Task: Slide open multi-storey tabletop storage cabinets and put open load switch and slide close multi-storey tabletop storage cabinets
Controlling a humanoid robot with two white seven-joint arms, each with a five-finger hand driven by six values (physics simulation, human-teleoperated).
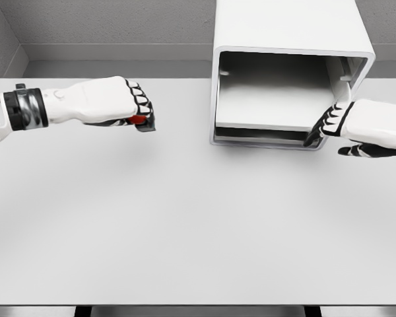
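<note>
A white tabletop storage cabinet (pixel 290 39) stands at the back right of the table, its front open and a flat shelf inside it. My right hand (pixel 327 125) reaches in from the right, its fingers curled on the shelf's front right corner. At the left, my left hand (pixel 135 109) hovers above the table with its fingers shut on a small object with a red part, the load switch (pixel 138 120), mostly hidden by the fingers.
The white table (pixel 185 218) stretches across the view, its front edge near the bottom. A grey wall runs behind the cabinet.
</note>
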